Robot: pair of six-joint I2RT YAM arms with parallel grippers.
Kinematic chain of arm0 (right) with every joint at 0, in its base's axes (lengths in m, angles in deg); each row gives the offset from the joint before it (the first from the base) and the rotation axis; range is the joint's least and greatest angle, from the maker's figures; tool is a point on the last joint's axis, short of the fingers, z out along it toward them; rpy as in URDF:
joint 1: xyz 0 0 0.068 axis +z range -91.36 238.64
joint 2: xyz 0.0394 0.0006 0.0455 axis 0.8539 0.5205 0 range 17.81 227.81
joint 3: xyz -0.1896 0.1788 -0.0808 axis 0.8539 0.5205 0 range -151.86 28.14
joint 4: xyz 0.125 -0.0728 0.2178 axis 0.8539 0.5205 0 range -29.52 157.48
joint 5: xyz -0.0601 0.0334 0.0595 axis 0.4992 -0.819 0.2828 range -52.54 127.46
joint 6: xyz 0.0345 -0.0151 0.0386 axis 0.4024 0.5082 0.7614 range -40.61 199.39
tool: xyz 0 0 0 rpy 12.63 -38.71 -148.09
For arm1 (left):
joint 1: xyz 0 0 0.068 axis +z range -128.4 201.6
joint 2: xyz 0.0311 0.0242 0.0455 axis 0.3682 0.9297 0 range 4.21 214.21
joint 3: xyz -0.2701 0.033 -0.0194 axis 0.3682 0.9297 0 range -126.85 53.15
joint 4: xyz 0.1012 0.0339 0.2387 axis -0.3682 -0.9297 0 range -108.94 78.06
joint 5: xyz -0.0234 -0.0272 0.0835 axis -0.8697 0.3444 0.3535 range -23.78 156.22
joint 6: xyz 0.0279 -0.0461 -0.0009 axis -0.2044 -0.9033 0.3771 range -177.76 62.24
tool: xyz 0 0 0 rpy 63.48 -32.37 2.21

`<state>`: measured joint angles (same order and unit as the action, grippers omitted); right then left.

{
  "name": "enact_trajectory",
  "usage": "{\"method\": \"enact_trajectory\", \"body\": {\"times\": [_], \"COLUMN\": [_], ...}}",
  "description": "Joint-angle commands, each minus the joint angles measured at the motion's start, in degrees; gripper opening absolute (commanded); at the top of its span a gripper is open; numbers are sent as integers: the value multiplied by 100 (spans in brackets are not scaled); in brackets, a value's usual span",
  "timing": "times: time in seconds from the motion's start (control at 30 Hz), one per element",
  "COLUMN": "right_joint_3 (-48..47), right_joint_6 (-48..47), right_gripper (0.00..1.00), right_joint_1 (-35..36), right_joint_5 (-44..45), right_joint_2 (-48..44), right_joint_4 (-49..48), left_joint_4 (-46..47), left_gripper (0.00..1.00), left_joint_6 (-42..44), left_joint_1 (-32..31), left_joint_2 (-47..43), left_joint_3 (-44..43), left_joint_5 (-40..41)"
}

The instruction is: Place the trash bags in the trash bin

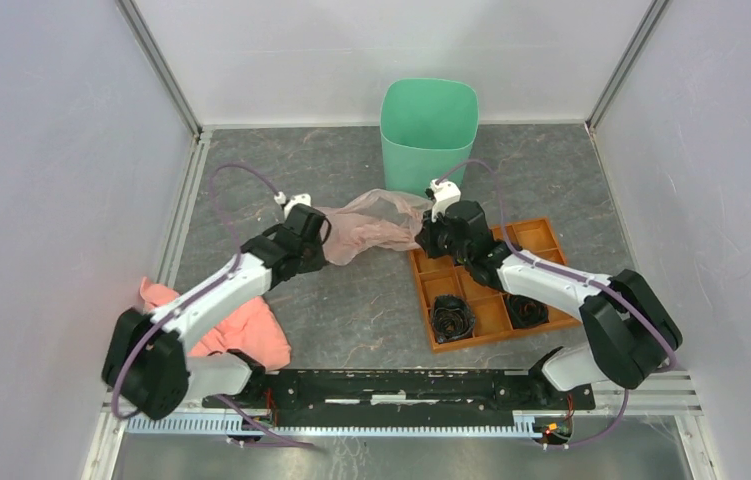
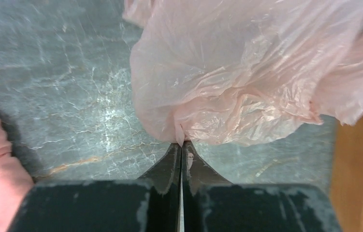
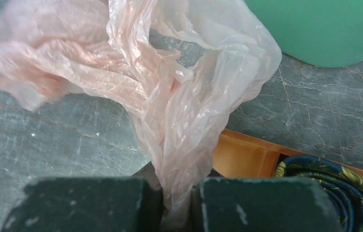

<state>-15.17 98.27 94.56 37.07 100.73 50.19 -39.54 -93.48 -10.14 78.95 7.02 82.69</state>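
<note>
Trash bag (image 1: 376, 225), flimsy, slippery-looking pink film, sags between left gripper (image 2: 181, 153) and right gripper (image 3: 177, 193), each pinched shut on a bunched edge

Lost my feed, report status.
Left claw shut on bag. Right claw likewise. Bag hangs between them, outside bin. Nothing blocking bin.

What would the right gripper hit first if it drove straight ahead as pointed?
The right gripper meets the trash bag it pinches, bunched right ahead. Beyond that probably table; the trash bin looks right of the line, depth unclear.
</note>
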Motion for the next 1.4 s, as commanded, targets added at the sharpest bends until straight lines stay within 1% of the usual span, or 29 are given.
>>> {"method": "enact_trajectory", "body": {"times": [0.0,0.07,0.13,0.27,0.37,0.47,0.57,0.67,0.77,0.83,0.9,0.97,1.03,1.1,1.13,1.2,1.27,1.3,1.37], "right_joint_3": [350,548,731,867,837,832,727,722,631,419,210,-36,-338,-527,-602,-802,-987,-1017,-1132], "right_joint_6": [-636,-798,-866,-719,-397,-246,-154,-135,-321,-530,-724,-899,-1113,-1368,-1474,-1769,-1842,-1986,-1976], "right_gripper": [5,3,3,4,3,3,4,7,19,24,32,46,58,71,78,88,97,98,98], "right_joint_1": [2,-4,-2,-1,0,-14,-16,-20,-18,-23,-23,-19,-18,-20,-17,-15,-19,-21,-18], "right_joint_5": [-35,3,-32,-650,-987,-1056,-1268,-1468,-1583,-1625,-1678,-1594,-1484,-1465,-1474,-1681,-2156,-2484,-2878], "right_joint_2": [-307,-390,-442,-396,-338,-310,-119,-94,-194,-251,-371,-557,-850,-1215,-1423,-1743,-1990,-2064,-2108], "right_joint_4": [-448,-659,-915,-1452,-1634,-1635,-1444,-1331,-974,-467,59,644,1342,1693,1804,1880,1717,1505,1190], "left_joint_4": [-562,-944,-1317,-1767,-1864,-2060,-2000,-1918,-1712,-1621,-1675,-1777,-1848,-1879,-1914,-1986,-2009,-2007,-2034], "left_gripper": [2,2,2,2,2,2,2,2,2,2,2,2,2,2,2,2,2,2,2], "left_joint_6": [418,488,559,523,435,215,41,49,304,469,616,681,741,812,846,929,1013,1055,1125], "left_joint_1": [204,314,351,359,354,355,361,357,353,350,355,352,353,350,355,351,354,346,345], "left_joint_2": [-1184,-1709,-2161,-2525,-2612,-2577,-2744,-2894,-2969,-3016,-2997,-2947,-2912,-2886,-2870,-2824,-2805,-2799,-2790], "left_joint_3": [-530,-812,-1206,-1861,-1929,-1930,-1957,-2136,-2347,-2489,-2689,-2909,-3128,-3325,-3455,-3678,-3907,-3981,-4093], "left_joint_5": [-283,-375,-282,-203,-163,-243,-333,-369,-690,-845,-866,-854,-890,-971,-997,-1153,-1363,-1452,-1583]}}
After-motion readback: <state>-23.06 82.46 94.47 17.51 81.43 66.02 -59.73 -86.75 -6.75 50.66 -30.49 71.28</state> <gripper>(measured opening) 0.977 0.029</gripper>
